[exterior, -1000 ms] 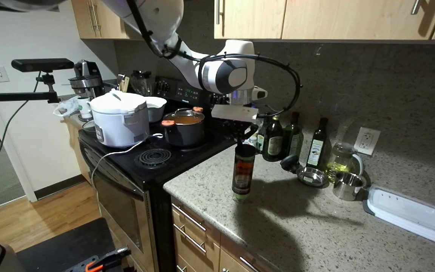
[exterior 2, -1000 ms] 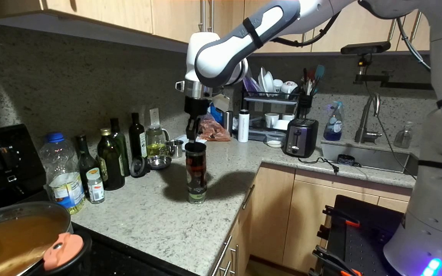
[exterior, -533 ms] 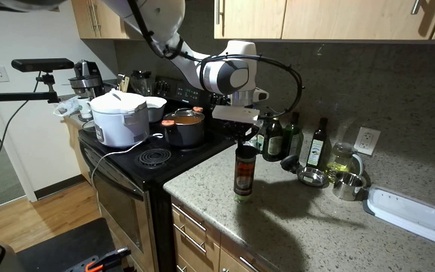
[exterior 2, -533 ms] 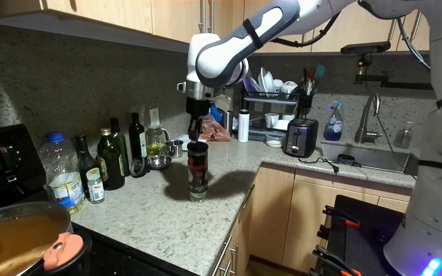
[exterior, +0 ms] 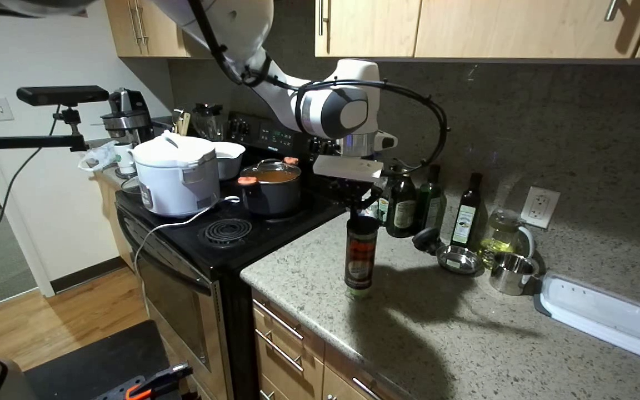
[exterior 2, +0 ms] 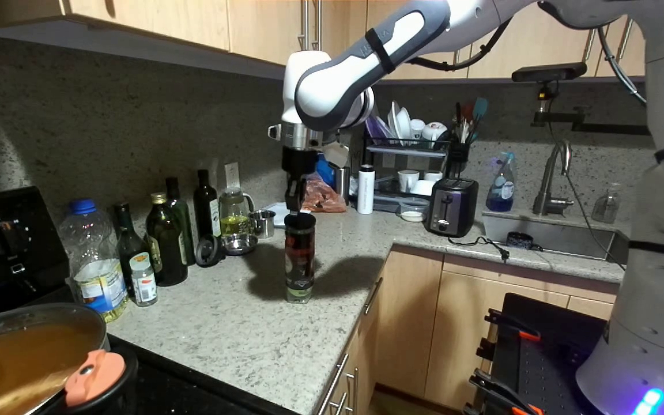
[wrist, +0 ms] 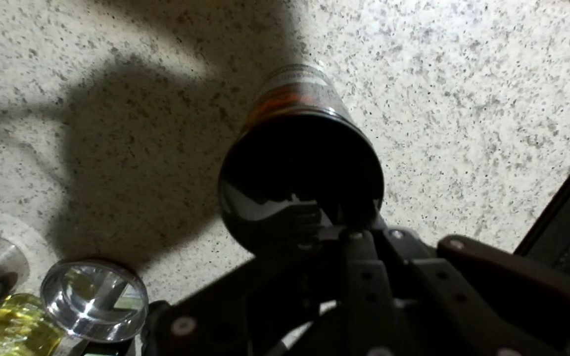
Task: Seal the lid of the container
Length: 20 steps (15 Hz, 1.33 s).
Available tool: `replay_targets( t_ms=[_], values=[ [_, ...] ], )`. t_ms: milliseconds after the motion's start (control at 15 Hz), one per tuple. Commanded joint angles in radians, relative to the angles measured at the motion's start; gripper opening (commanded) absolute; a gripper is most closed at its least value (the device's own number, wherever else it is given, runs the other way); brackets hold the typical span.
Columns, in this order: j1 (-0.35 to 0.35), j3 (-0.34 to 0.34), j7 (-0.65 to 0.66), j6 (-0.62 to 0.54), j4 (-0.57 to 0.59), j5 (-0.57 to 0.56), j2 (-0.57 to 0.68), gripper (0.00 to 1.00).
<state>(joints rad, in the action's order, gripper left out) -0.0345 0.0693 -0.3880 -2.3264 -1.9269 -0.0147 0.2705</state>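
Observation:
The container (exterior: 360, 261) is a slim jar with dark red contents, upright on the counter; it also shows in an exterior view (exterior 2: 300, 259) and the wrist view (wrist: 295, 96). Its lid (wrist: 295, 153) looks dark and glossy here, sits flush on top, and appears dark in both exterior views (exterior: 364, 225). My gripper (exterior: 353, 210) points straight down with its fingers together, tips at the lid's top, off its centre. Nothing shows between the fingers. It also shows in an exterior view (exterior 2: 294, 208) and the wrist view (wrist: 343, 213). Shadow hides the exact contact.
Dark green bottles (exterior: 403, 208) stand behind the container by the wall. A steel dish (exterior: 459, 260), steel cup (exterior: 511, 275) and oil pitcher (exterior: 500, 236) stand farther along. The stove (exterior: 228, 230) with pots adjoins the counter. Upper cabinets (exterior: 531, 28) overhang.
My gripper has shifted slightly rightward in both exterior views. The container has slid a little the same way and stays upright. The fingers look unchanged.

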Motion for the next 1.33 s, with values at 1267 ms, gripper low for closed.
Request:
replay_targets(
  t_ms=[1267],
  values=[
    [0.024, 0.002, 0.006, 0.007, -0.02, 0.0, -0.031, 0.0]
  ],
)
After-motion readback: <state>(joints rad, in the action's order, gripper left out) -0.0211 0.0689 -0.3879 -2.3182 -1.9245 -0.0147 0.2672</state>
